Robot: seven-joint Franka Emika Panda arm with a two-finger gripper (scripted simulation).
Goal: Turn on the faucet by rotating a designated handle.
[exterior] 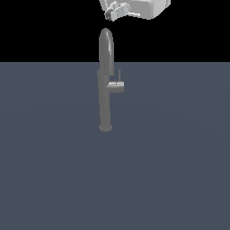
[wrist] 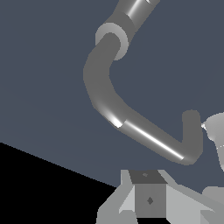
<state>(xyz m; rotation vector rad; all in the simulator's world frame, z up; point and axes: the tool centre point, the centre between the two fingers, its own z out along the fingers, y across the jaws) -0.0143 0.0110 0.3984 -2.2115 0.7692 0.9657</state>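
The faucet (exterior: 106, 81) is a tall slim grey column with an arched top, standing upright on a small round base on the dark floor. The handle (exterior: 116, 85) is a short silver stub on the column's side toward the exterior view's right, with a thin rod pointing up. My gripper (exterior: 112, 12) hangs just above the arch, apart from the faucet and well above the handle. Its fingers (wrist: 148, 199) look spread and hold nothing. The wrist view looks down on the bent faucet pipe (wrist: 144, 135); I cannot pick out the handle there.
A flat dark blue-grey floor (exterior: 170, 170) spreads around the faucet, with black background behind it. The white hand body (exterior: 143, 6) is cut off by the exterior view's upper edge.
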